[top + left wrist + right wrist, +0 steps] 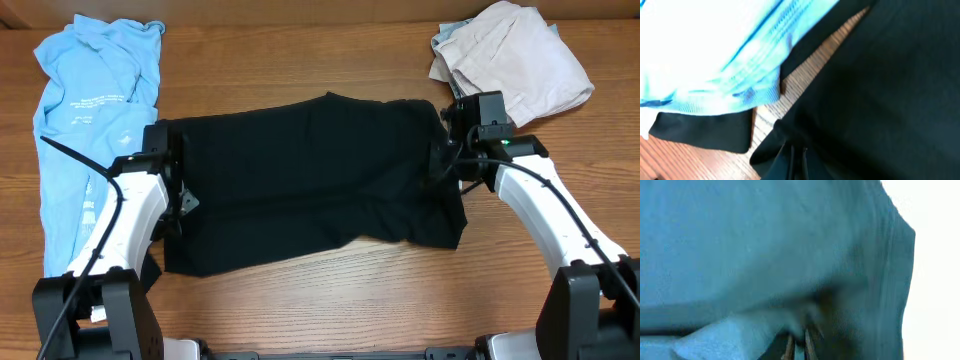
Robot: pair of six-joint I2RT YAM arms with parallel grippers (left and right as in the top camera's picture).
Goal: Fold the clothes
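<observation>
Partly, black garment [310, 180] hides left hand [798, 160].

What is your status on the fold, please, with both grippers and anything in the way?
Left gripper shut on black garment, left edge; right gripper pinching its right edge. Garment spread out, wrinkled. Blue T-shirt close left, beige pile right.
</observation>
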